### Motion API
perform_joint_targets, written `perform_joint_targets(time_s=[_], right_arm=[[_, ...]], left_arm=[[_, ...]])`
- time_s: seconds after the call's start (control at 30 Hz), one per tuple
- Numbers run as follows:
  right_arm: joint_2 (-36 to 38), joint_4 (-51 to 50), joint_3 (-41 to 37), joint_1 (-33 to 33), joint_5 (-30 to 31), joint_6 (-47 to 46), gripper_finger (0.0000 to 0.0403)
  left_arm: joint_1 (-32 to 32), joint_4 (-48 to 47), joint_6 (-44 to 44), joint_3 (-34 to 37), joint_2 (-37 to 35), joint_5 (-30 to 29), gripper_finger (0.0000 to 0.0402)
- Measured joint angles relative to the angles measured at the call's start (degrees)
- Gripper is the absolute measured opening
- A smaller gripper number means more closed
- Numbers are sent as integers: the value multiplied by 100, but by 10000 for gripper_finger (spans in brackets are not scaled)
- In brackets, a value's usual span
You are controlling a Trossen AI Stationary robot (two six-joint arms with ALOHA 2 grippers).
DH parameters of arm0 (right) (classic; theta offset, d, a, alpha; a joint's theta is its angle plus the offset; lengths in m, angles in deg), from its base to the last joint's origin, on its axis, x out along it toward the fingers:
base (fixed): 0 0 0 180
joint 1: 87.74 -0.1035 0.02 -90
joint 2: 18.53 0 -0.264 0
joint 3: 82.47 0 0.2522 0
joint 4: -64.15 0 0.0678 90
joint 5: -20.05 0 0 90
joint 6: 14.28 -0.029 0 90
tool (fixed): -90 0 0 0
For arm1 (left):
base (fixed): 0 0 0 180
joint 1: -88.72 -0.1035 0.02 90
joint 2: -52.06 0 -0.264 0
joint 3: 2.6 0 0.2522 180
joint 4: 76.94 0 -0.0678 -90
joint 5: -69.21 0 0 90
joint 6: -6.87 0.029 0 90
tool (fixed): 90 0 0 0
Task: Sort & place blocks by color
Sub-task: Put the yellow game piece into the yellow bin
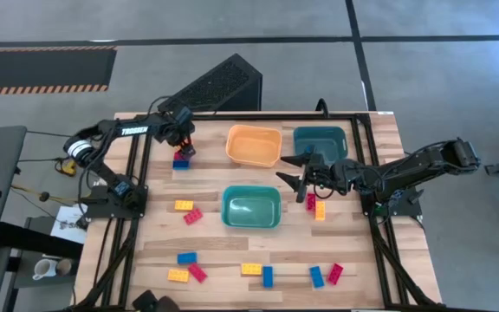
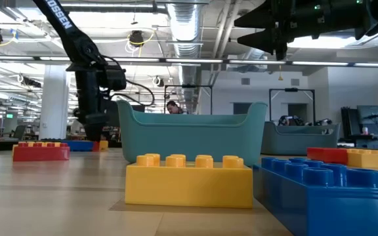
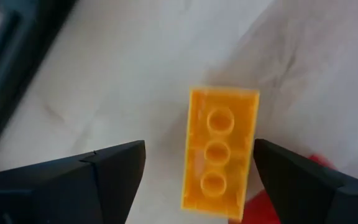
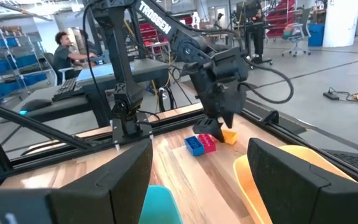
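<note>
A yellow-orange block lies on the table with its hollow underside up, next to a red block and a blue block near the table's far left. My left gripper points down over them, open, one finger on each side of the yellow-orange block without touching it. It shows in the high view too, as my left gripper. My right gripper hangs level and open above the table, between the bins, with nothing between its fingers.
An orange bin and a teal bin stand at the far side, and a second teal bin stands mid-table. Loose blocks lie at the left, beside the right arm and along the near edge.
</note>
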Motion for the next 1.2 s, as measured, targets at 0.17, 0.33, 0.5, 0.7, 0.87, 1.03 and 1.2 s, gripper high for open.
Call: perform_joint_targets(time_s=[0.17,0.33,0.5,0.7,0.87,1.03,1.2], right_arm=[[0,0,0,0,0,2,285],[0,0,0,0,0,0,285],[0,-2,0,0,0,0,285],[0,0,0,0,0,0,285],[0,-1,0,0,1,2,285],[0,0,0,0,2,4,285],[0,0,0,0,0,5,285]], left_arm=[[-7,72,-27,-2,50,17,242],[-21,60,175,-2,49,-35,153],[-22,23,302,-63,-175,-108,80],[132,238,202,-255,-1133,915,80],[639,1066,-139,-209,-2012,1888,80],[1505,2152,-353,-209,-2293,2001,80],[2095,2977,-406,-211,-1987,1964,80]])
